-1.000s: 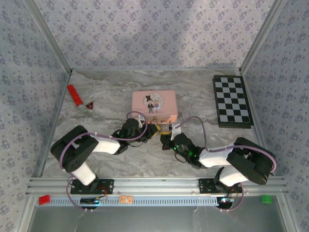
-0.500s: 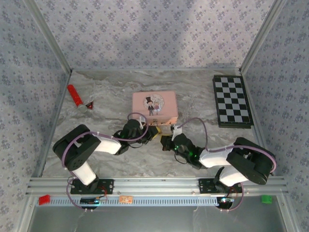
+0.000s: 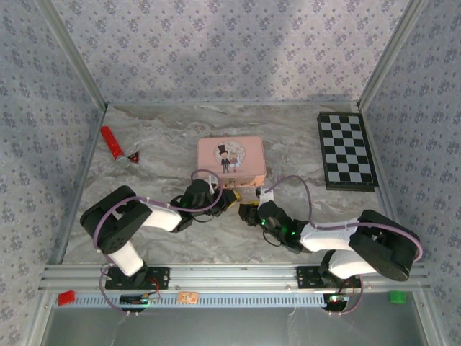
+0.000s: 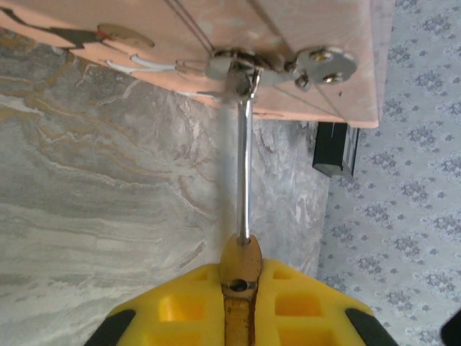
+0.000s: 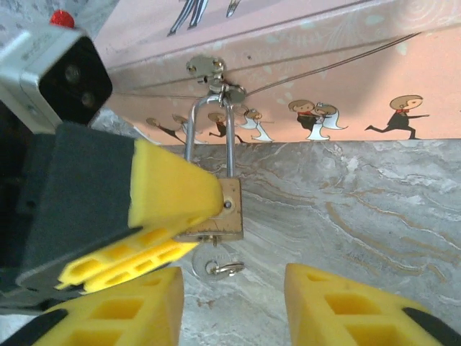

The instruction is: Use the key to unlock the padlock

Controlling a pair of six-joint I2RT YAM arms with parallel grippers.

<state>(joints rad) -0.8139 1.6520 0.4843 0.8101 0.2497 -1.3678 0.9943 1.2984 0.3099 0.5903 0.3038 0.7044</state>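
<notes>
Bottom centre of the left wrist view: left gripper, yellow-padded fingers clenched on the small brass-gold metal padlock, seen edge-on here. Up from the brass body, a thin shiny shackle, hooked near the top of the frame through the silver metal clasp of the pink rectangular picture tin. Padlock upright in this frame, hanging off the tin's front wall over the grey marbled tabletop.

In the right wrist view, the same grip from the side: yellow fingers coming in from the left of the frame, pinching the padlock's left edge at mid-frame. Along the bottom edge, right gripper released, its two yellow fingers well apart with bare tabletop between them. Just under the padlock's bottom edge, a tiny dull-metal key with a small ring (pushed into the keyhole or merely touching it, cannot tell). Key just above the gap of the right gripper, nearer the left-hand finger, touching neither.

In the top view, both grippers set nose to nose just below the tin at frame centre. At the right, a black-and-white checkered board; at the upper left, a red cylindrical stick, both well apart from the tin.
</notes>
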